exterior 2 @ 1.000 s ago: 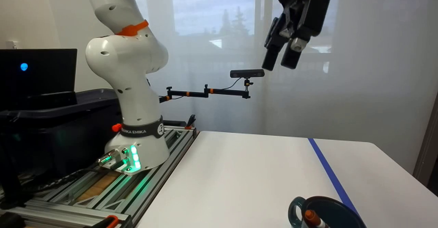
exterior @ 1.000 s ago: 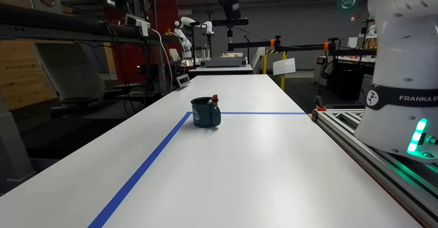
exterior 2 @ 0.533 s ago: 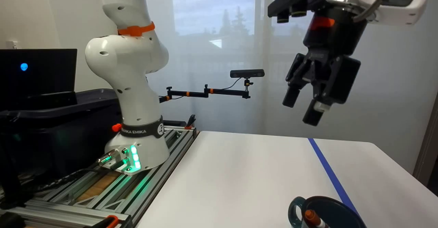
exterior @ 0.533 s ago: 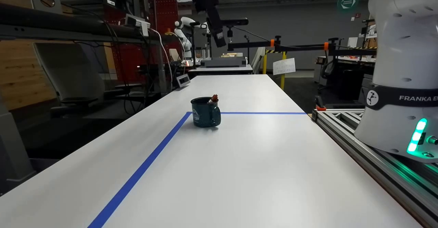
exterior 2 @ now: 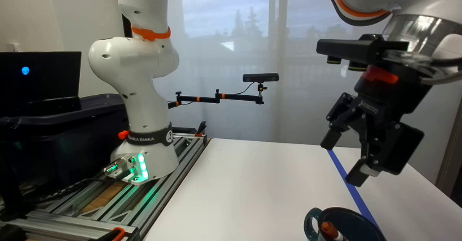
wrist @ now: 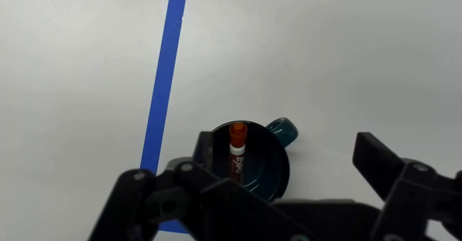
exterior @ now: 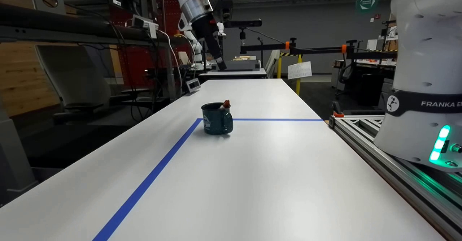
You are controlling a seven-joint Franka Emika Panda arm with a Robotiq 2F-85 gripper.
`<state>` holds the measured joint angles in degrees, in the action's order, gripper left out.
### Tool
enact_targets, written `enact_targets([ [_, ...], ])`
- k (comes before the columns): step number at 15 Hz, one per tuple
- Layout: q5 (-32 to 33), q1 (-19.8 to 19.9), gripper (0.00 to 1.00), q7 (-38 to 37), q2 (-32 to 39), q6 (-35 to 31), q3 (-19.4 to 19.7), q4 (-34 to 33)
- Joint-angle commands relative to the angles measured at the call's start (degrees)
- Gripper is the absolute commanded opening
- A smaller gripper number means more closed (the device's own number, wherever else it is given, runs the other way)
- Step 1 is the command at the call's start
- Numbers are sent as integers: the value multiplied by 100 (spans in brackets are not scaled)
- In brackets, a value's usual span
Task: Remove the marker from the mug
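Observation:
The dark teal mug (exterior: 213, 122) stands upright on the white table. In an exterior view the mug (exterior 2: 355, 223) is cut off by the lower edge. The marker (exterior 2: 330, 230), with an orange-red cap and white band, leans inside it, cap end up at the rim. In the wrist view the marker (wrist: 237, 143) lies between my fingertips, nearer the left one, and its lower end is hidden by the gripper. The mug (wrist: 267, 158) has its handle toward the upper right there. My gripper (wrist: 283, 140) is open and empty. In both exterior views the gripper (exterior 2: 342, 160) (exterior: 221, 67) is above the mug, apart from it, and tilted.
Blue tape (exterior: 155, 174) runs along the white table (exterior: 274, 183) and turns a corner behind the mug. The robot base (exterior 2: 146, 158) stands on a metal frame at the table's edge. A camera on an arm (exterior 2: 260, 77) hangs beyond the table.
My gripper has come down toward the table and the mug, moving right in an exterior view. Its fingers are as wide apart as a second ago. The mug and marker have not moved.

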<state>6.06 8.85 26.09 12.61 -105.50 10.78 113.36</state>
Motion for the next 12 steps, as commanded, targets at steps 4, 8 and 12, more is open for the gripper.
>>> enact_targets([
  [4,-65,182,100,-152,834,193,-257,-775],
  [8,-36,199,100,-303,1190,216,-338,-1014],
  [12,-14,224,72,-411,1452,245,-370,-1192],
])
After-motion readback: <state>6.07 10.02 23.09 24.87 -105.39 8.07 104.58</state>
